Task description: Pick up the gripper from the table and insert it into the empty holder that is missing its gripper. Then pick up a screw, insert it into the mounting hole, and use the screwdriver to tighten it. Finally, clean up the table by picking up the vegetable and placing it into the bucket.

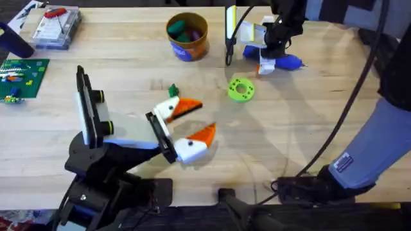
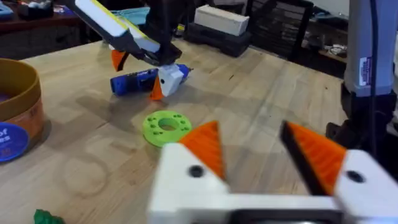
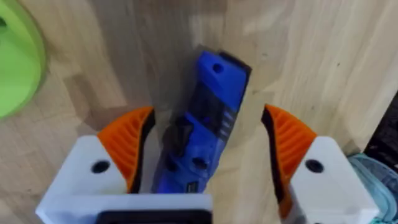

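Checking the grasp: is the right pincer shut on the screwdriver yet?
Not yet. The right pincer is open, its orange pads straddling the blue screwdriver lying on the table.

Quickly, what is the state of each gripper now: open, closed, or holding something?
Left gripper: open, holding nothing, above the table.
Right gripper: open, straddling the blue screwdriver, not closed on it.

green disc point(image 1: 241, 90); toy-brick baseplate point(image 1: 20, 77); clear box point(image 1: 56, 27)

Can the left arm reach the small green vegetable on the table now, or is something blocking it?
Probably yes. The left gripper is open and close beside the vegetable, with bare table around it; the green disc lies farther off.
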